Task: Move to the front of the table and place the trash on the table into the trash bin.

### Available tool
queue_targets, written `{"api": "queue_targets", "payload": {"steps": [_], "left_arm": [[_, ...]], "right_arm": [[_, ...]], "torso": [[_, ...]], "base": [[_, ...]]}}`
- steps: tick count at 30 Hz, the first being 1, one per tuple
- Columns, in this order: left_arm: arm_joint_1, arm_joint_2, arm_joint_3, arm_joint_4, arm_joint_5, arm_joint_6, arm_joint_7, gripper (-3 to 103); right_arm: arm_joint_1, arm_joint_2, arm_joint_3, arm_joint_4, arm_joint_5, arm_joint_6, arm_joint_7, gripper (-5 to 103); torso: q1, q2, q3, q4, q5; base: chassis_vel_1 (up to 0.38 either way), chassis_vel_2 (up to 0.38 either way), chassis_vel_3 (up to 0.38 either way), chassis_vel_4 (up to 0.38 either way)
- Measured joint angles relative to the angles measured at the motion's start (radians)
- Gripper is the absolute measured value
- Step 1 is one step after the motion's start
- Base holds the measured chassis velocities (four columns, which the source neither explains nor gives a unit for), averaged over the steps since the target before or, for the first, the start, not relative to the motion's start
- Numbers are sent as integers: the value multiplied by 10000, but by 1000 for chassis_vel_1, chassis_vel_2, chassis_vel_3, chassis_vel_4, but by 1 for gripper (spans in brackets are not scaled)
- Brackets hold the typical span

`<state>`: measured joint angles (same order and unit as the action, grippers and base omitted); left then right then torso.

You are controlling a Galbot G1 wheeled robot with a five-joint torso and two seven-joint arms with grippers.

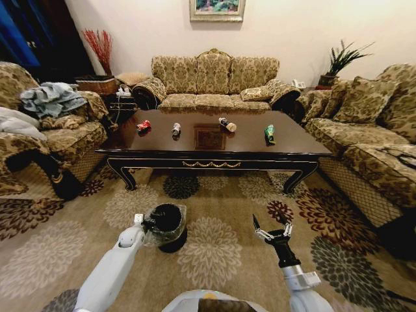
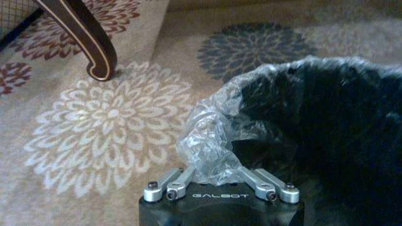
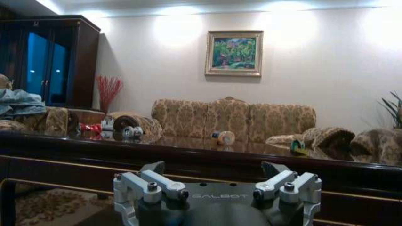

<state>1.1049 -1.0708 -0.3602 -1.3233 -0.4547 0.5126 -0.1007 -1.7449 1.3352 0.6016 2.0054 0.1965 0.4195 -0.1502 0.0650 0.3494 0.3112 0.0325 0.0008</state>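
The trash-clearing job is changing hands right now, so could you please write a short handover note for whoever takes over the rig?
Left gripper: shut on the bag lining of the trash bin, held low over the carpet in front of the table.
Right gripper: open, empty, raised before the table's front edge.
On the table, left to right: crushed red can, silver-black can, pale bottle, green bottle.
Done: robot faces the table with the bin in hand.
Left: all four items still need binning.

Cream walls, framed painting (image 1: 217, 9); patterned sofas (image 1: 214, 81) on three sides; floral carpet (image 1: 214, 250); dark cabinet (image 3: 53, 61)
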Motion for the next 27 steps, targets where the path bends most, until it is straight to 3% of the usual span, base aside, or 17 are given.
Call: {"api": "queue_targets", "payload": {"steps": [3,16,24,27], "left_arm": [[333,469,111,-352,19,309,214,6],[886,1058,151,-940,-13,630,626,6],[1070,1101,101,-1005,259,87,722,6],[1268,1069,-53,-1050,684,-529,779,6]], "right_arm": [[11,46,-16,-45,14,2,3,100],[15,152,-64,-160,26,133,-6,100],[42,140,-55,-151,42,162,-2,100],[47,146,-49,-147,50,171,-2,100]], "torso": [[0,0,0,-2,-12],[0,0,3,1,-11],[0,-1,3,1,-13],[1,-1,4,1,-16]], "base": [[0,0,0,0],[0,0,0,0],[0,0,0,0],[0,0,0,0]]}}
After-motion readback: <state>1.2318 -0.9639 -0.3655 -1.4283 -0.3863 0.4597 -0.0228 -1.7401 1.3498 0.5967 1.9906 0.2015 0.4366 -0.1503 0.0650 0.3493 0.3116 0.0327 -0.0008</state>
